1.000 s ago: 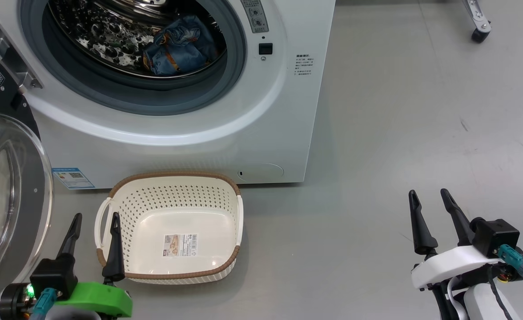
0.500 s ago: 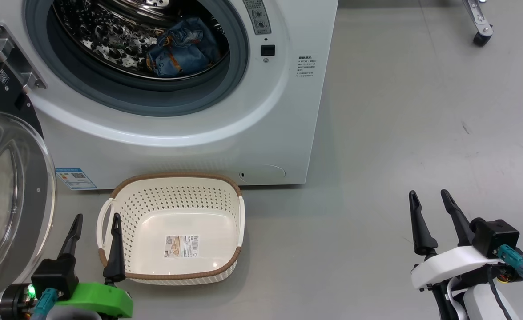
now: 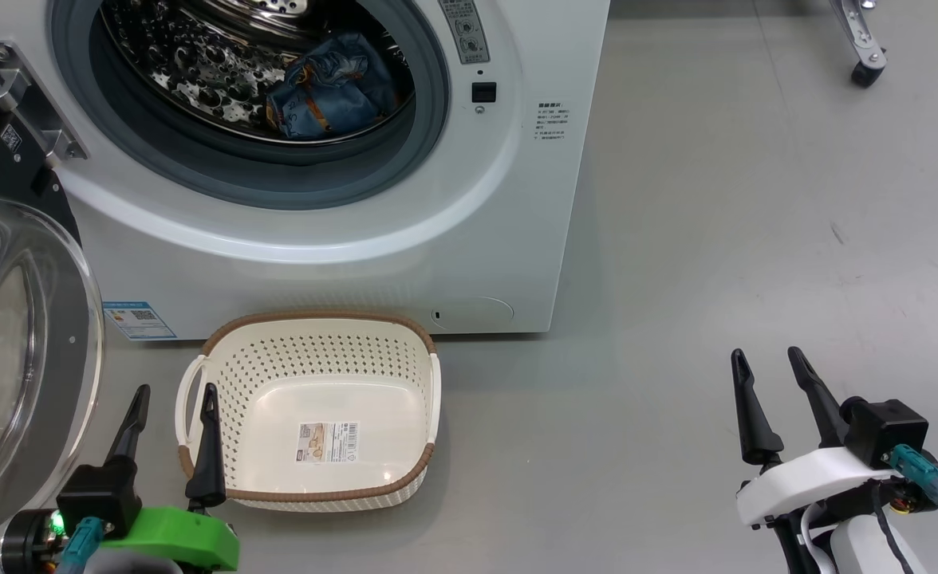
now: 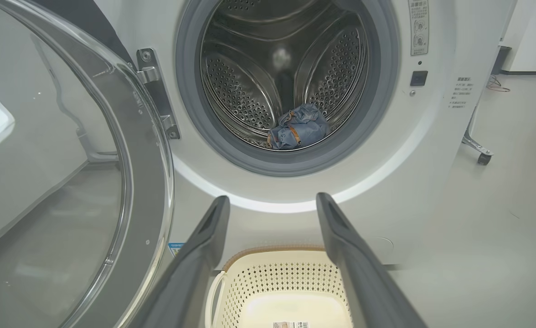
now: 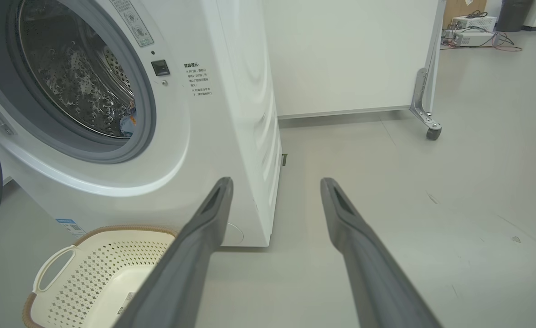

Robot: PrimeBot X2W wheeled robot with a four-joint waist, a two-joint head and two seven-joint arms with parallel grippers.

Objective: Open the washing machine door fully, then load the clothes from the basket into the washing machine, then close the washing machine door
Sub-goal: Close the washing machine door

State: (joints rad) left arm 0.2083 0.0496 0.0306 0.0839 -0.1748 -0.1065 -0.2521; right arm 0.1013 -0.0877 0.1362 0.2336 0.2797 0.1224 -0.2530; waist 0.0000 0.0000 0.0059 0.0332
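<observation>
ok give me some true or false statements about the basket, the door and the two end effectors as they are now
1. The clothes are in the basket. False: they lie in the drum; the basket holds just a sticker.
2. The washing machine door stands open. True.
3. The left end effector and the right end effector are both open and empty. True.
4. The right end effector grips a basket handle. False: it hangs over bare floor, well to the right of the basket.
5. The basket sits on the floor in front of the washing machine. True.
</observation>
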